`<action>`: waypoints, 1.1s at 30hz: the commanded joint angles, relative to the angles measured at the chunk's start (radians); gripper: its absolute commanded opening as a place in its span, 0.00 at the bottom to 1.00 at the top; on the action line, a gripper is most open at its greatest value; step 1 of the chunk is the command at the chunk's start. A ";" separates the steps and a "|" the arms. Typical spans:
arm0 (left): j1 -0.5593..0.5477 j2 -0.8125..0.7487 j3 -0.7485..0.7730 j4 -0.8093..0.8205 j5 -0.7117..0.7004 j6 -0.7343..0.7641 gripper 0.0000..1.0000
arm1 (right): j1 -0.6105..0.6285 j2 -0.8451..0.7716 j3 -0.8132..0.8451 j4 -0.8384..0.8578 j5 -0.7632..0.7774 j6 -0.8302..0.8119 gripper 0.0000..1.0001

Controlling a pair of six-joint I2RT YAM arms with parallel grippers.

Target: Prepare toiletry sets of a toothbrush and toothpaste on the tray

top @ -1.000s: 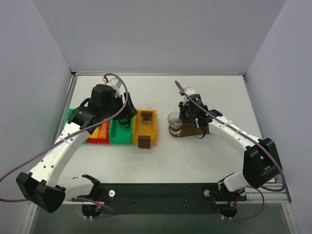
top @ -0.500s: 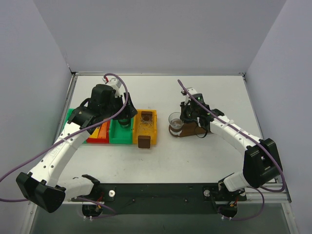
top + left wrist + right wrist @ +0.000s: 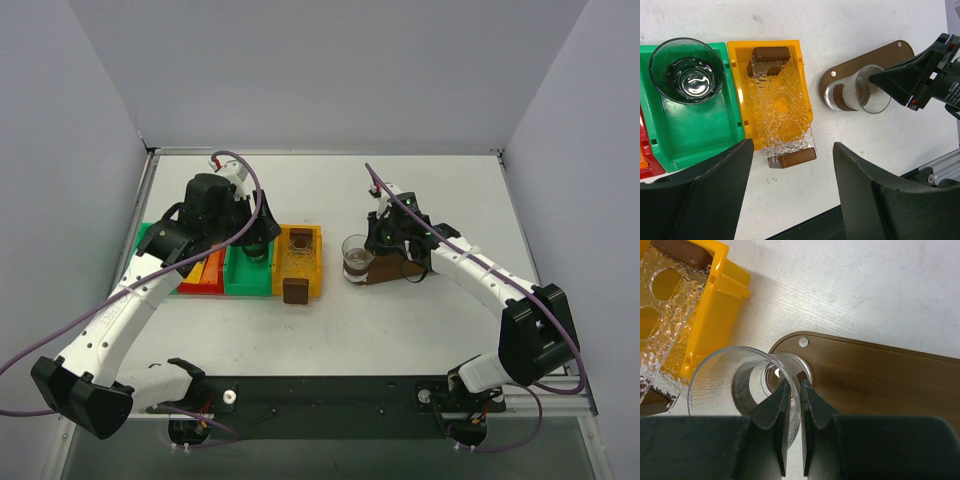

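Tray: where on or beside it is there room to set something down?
The tray is bare from the glass cup on its bin-side end to the other end; the right gripper, jaws shut on the cup's rim, hangs over it. The table is bare between tray and its near edge. The gap to the yellow bin is narrow.

Your tray (image 3: pixel 880 385) is dark-brown wood, smooth, with a low satin sheen and faint grain. The cup (image 3: pixel 720 385) is clear and glossy, its wall lightly hazed. Your right gripper (image 3: pixel 793 380) has matt black plastic fingers. The yellow bin (image 3: pixel 738 80) and green bin (image 3: pixel 695 130) are shiny moulded plastic. The holder (image 3: pixel 782 115) is clear, dimpled and glittery, and its end blocks (image 3: pixel 771 53) are smooth and brown. Your white table (image 3: pixel 865 150) is matt and scuffed
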 commanded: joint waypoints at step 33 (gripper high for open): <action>0.008 -0.019 0.003 0.053 0.012 0.009 0.75 | -0.003 -0.014 0.006 0.095 -0.078 -0.056 0.03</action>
